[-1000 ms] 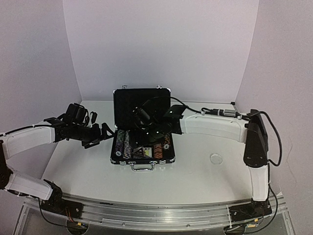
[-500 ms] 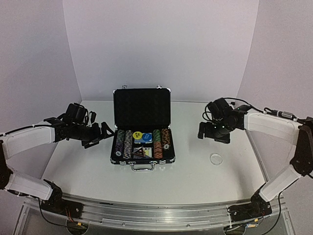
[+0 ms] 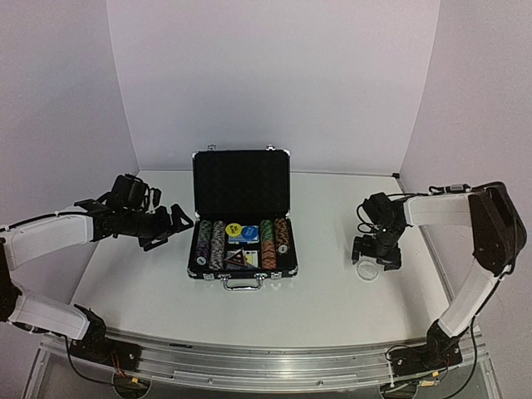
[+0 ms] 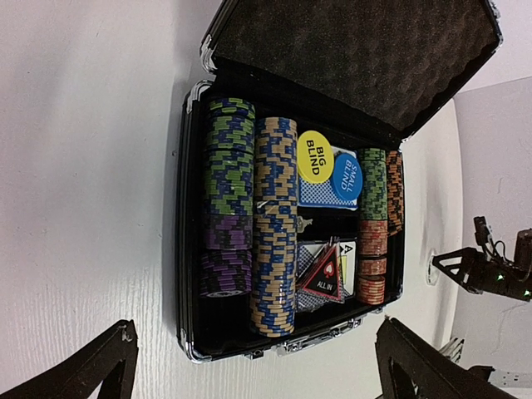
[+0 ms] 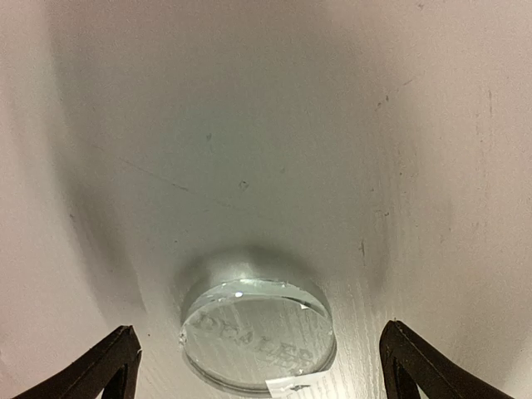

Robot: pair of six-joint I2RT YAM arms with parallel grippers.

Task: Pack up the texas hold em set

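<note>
I am holding my left gripper (image 3: 173, 230), jaws spread and empty, just left of the open black briefcase (image 3: 241, 158). The case is sitting mid-table (image 3: 316, 307) with its lid up, showing rows of striped poker chips (image 4: 274, 224), a blue card deck (image 4: 320, 193), a yellow disc (image 4: 315, 156) reading "BIG BLIND", a blue disc (image 4: 347, 174) reading "SMALL BLIND" and a triangular marker (image 4: 324, 276) reading "ALL IN". I am hanging my right gripper (image 3: 376, 258), fingers likewise apart and gripping nothing, over the clear disc (image 5: 258, 337), which is lying on the table well right of the case, its faint lettering appearing to read "DEALER".
</note>
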